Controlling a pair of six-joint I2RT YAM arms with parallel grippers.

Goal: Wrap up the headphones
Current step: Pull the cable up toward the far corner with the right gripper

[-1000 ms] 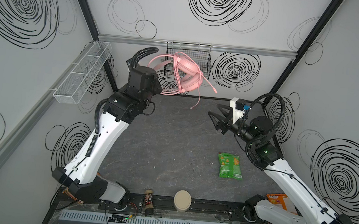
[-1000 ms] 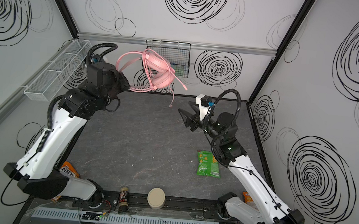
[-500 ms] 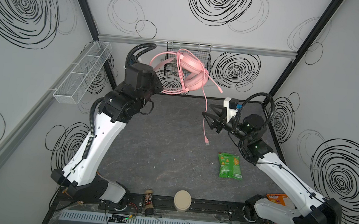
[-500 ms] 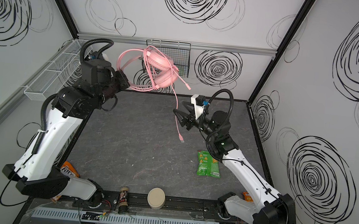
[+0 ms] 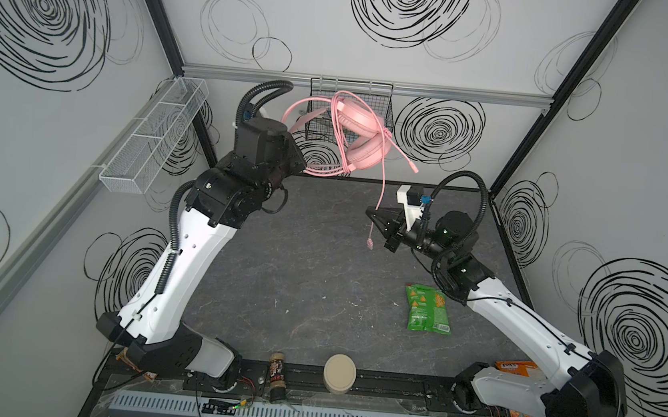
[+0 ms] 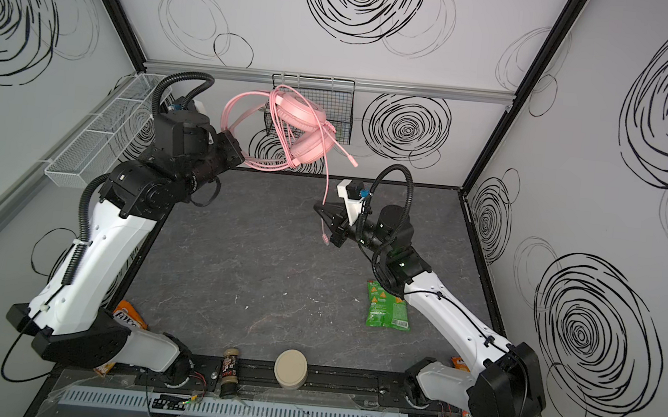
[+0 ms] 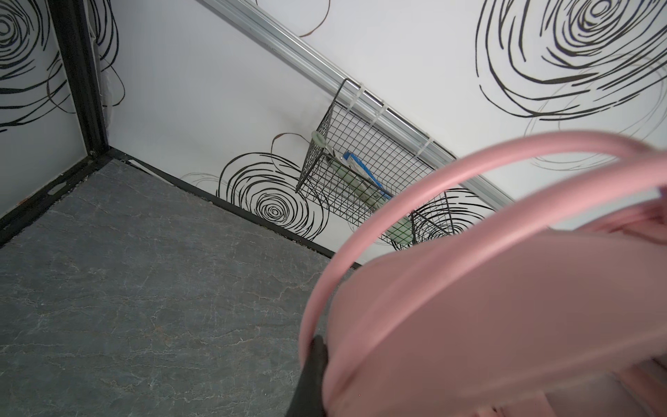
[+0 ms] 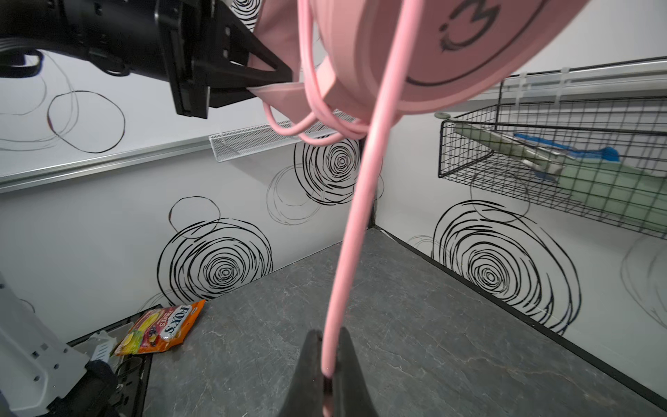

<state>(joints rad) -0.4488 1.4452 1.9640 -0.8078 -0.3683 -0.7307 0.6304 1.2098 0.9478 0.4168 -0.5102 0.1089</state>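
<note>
The pale pink headphones point(image 5: 362, 137) point(image 6: 302, 131) hang high in front of the back wall, with several cable turns wound round the earcups. My left gripper point(image 5: 303, 165) point(image 6: 241, 159) is shut on the headband point(image 7: 361, 231); in its wrist view only one dark finger point(image 7: 313, 361) shows beside the band. A loose length of cable point(image 5: 383, 172) point(image 6: 328, 175) point(image 8: 361, 202) drops straight down from the earcups. My right gripper point(image 5: 369, 212) point(image 6: 316, 208) point(image 8: 328, 337) is shut on it in mid-air, and the plug point(image 5: 369, 243) point(image 6: 325, 239) dangles just below the fingers. The boom microphone point(image 5: 406, 160) sticks out to the right.
A black wire basket point(image 5: 380, 105) hangs on the back wall behind the headphones. A white mesh shelf point(image 5: 151, 137) is on the left wall. A green snack bag point(image 5: 425, 308) lies on the mat under my right arm. A beige lid point(image 5: 340, 372), small bottle point(image 5: 276, 375) and orange packets point(image 5: 517, 367) point(image 8: 162, 326) sit at the front.
The cable end swung about below the earcups. My right gripper moved left and forward to it and closed on it. The left arm raised the headphones slightly.
</note>
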